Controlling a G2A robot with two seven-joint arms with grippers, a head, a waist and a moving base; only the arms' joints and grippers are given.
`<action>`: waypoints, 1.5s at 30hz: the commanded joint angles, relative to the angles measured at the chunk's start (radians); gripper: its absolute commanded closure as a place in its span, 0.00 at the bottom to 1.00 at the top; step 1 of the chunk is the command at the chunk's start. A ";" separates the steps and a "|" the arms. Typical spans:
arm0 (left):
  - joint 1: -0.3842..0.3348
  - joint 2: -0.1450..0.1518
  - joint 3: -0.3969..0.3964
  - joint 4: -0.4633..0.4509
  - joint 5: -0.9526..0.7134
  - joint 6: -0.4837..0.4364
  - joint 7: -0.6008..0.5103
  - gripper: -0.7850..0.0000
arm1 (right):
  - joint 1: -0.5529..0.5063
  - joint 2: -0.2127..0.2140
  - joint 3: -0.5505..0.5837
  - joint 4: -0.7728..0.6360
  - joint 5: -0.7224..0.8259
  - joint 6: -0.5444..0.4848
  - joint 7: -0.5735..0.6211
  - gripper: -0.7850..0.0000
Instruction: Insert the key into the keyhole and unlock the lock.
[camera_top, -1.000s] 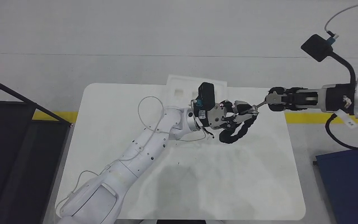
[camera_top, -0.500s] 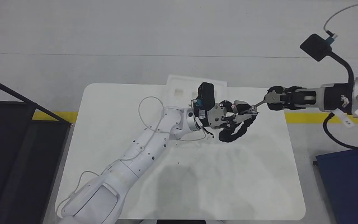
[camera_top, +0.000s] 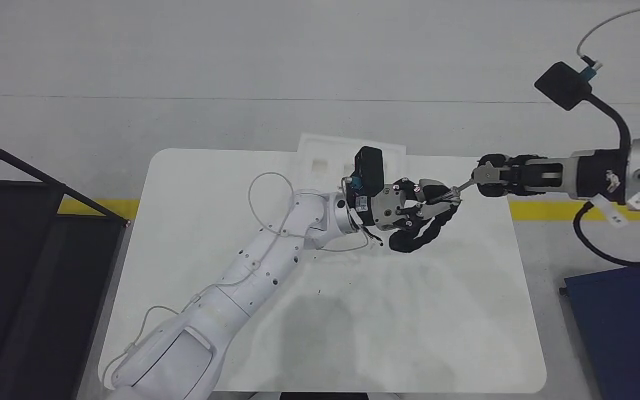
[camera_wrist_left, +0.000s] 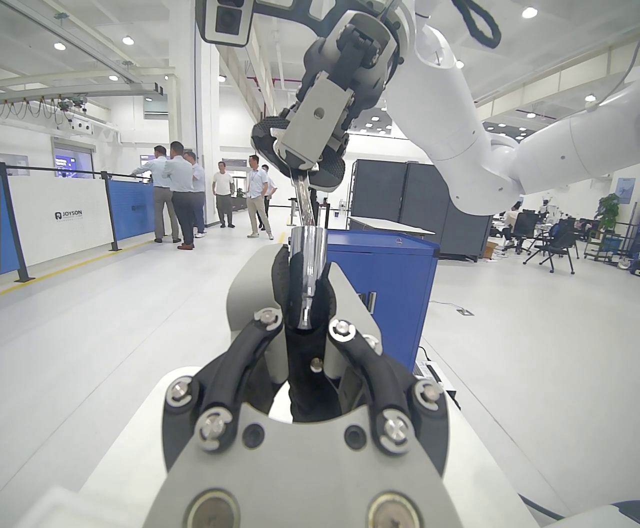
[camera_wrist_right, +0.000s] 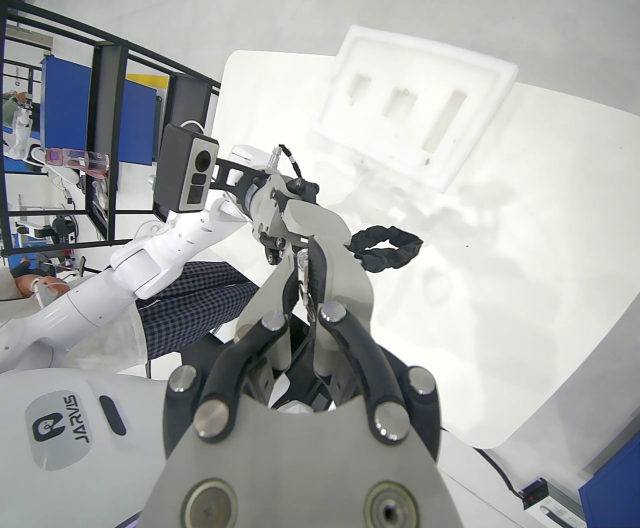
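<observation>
1. Top view: The left gripper is clamping the lock above the white table, with its jaws closed tight on the lock's body. A black cable is hanging from the lock in a loop. The right gripper is pinching the key with its jaws all but shut. The blade is pointing at the lock and touching its end. A tray is lying at the table's far edge.

2. Left wrist view: The lock is showing as a smooth, mirror-bright chrome cylinder, sitting between the left gripper's black, finely textured pads. The key, a thin flat strip of bare metal, is meeting the lock's round end face at the keyhole. I cannot tell how deep it is sitting. The right gripper is holding the key by its head between dimpled rubber pads.

3. Right wrist view: The right gripper is squeezing the key, which is lining up with the left gripper beyond it. The cable is looking fabric-sleeved and ribbed. The tray is soft white foam with rectangular recesses.

4. Progress, as I am judging it: both grasps and the alignment are looking done, and insertion is at most just beginning. Pushing the key home and turning it are remaining.
</observation>
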 joint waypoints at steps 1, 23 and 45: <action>0.001 -0.001 -0.001 0.001 0.000 0.000 0.000 1.00 | 0.000 0.000 -0.001 -0.003 -0.002 0.000 -0.001 1.00; 0.011 -0.014 -0.018 0.004 -0.005 0.010 -0.014 1.00 | -0.004 0.004 -0.010 -0.048 -0.053 0.007 -0.039 1.00; 0.027 -0.021 -0.040 -0.009 -0.009 0.023 -0.043 1.00 | -0.004 0.005 -0.026 -0.089 -0.094 0.001 -0.032 1.00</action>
